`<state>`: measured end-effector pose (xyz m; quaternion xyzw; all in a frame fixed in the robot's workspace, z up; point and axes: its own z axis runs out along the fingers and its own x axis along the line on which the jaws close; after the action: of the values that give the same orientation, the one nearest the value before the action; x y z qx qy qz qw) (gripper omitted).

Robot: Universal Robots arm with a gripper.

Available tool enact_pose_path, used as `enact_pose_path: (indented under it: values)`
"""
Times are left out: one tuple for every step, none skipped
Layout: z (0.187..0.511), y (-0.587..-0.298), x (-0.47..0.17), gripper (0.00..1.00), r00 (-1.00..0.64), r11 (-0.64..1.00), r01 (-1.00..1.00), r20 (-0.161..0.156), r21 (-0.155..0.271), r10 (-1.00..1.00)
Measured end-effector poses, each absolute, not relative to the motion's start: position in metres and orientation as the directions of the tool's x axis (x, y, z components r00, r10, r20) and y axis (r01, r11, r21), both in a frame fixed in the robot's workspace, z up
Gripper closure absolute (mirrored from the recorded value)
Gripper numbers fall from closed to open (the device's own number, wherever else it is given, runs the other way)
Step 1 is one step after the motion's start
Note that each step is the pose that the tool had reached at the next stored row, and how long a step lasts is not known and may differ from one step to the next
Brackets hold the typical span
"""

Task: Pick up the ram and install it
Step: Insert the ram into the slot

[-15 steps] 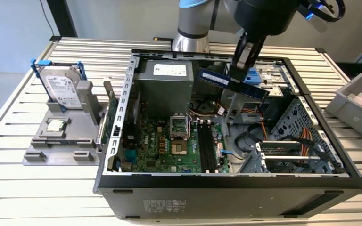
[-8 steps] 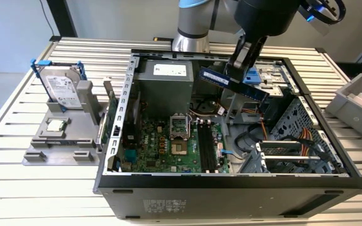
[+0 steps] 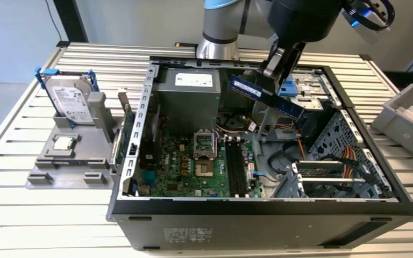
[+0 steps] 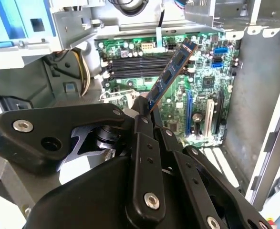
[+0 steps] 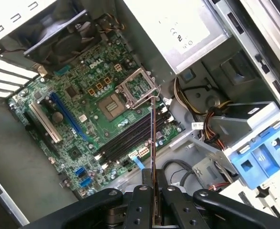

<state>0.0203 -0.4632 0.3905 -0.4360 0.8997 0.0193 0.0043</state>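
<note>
The ram (image 3: 262, 95) is a long, narrow blue stick carrying a row of dark chips. Clamped in the gripper (image 4: 146, 109), it hangs tilted in the air above the motherboard (image 3: 192, 166).

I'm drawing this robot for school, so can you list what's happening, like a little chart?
Gripper: shut on the ram
Ram position: tilted in the air over the open computer case
Memory slots: look empty, ram not in yet
On the exterior view's left: hard drive and processor chip on a grey stand
</note>
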Motion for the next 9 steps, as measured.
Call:
enact_pose_path:
  values:
    - [0.3905, -0.4634, 0.0203, 1.00, -0.629, 0.629, -0.777, -0.024, 0.031, -0.777]
    - [0.3905, -0.4635, 0.0203, 1.00, -0.638, 0.637, -0.770, -0.024, 0.031, -0.770]
    - [0.3905, -0.4637, 0.0203, 1.00, -0.646, 0.646, -0.763, -0.024, 0.031, -0.763]
    - [0.3904, -0.4638, 0.0203, 1.00, -0.655, 0.654, -0.755, -0.025, 0.031, -0.755]
    - [0.3904, -0.4640, 0.0203, 1.00, -0.664, 0.663, -0.748, -0.024, 0.031, -0.747]
    - [0.3904, -0.4641, 0.0203, 1.00, -0.672, 0.671, -0.741, -0.025, 0.031, -0.740]
    - [0.3904, -0.4642, 0.0203, 1.00, -0.680, 0.680, -0.733, -0.024, 0.031, -0.732]
    - [0.3904, -0.4643, 0.0203, 1.00, -0.689, 0.689, -0.725, -0.024, 0.031, -0.724]
    - [0.3904, -0.4644, 0.0203, 1.00, -0.698, 0.698, -0.716, -0.024, 0.031, -0.715]
